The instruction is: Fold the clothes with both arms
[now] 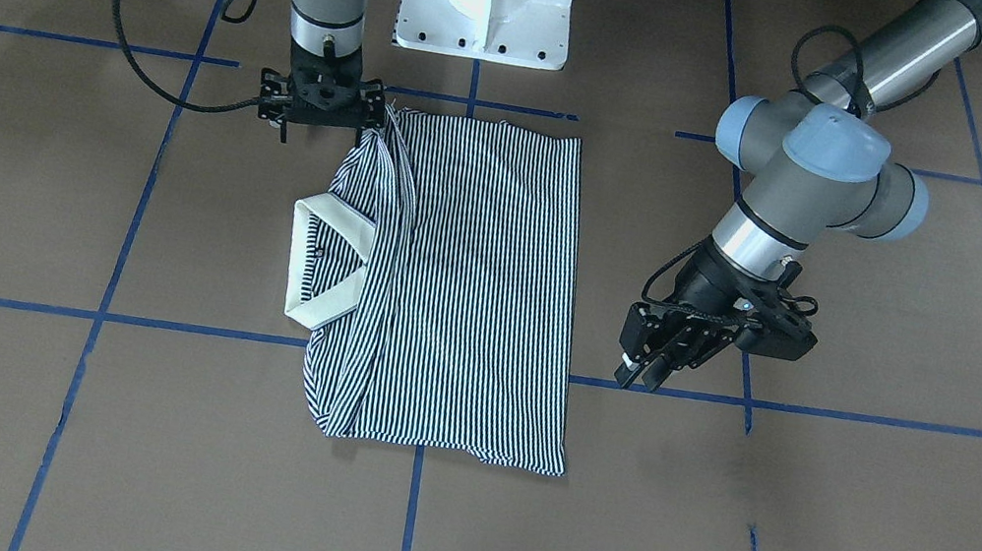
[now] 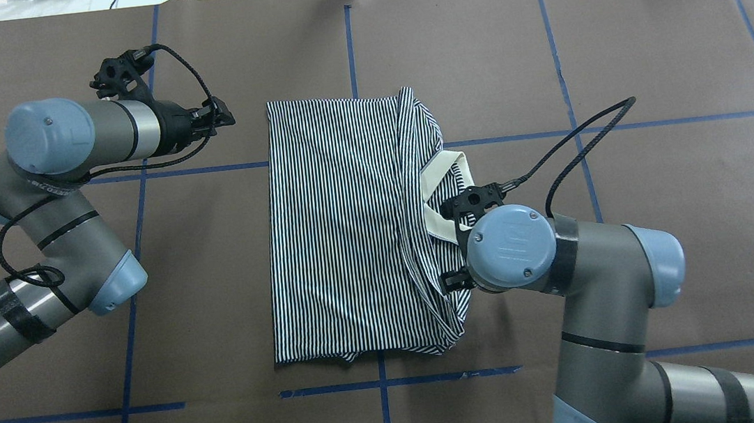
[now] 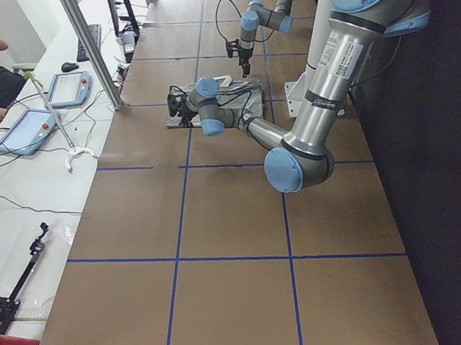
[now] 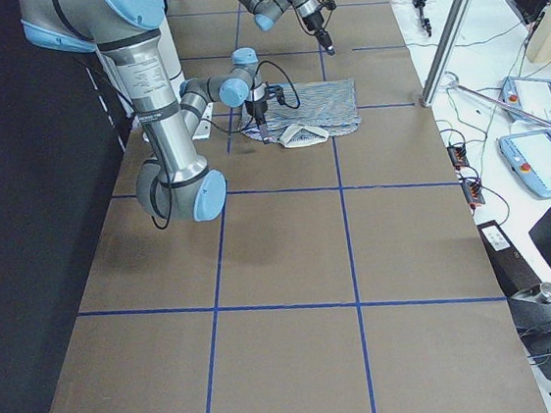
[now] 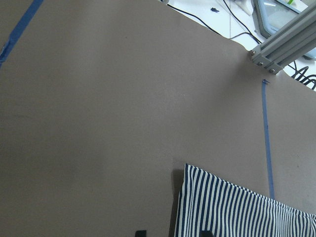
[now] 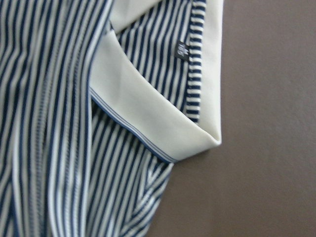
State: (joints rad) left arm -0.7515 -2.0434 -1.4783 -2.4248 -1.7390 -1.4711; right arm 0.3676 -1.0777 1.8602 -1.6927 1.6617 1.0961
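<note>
Front view: shirt (image 1: 468, 292) mid-frame, long axis top to bottom, collar (image 1: 296, 263) on its left edge. Right gripper (image 1: 325, 103) is at its upper-left corner — open, not holding it. Left gripper (image 1: 646, 371), fingers apart and empty, hangs off to the right — the one nearer the camera.

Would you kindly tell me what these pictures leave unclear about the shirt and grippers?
Right gripper: fingers hidden beneath its own wrist in overhead view, but it is open and not holding the shirt.
Collar label: blurred in right wrist view, unreadable.
Left gripper: fingertips cut off by left wrist view's bottom edge.
</note>
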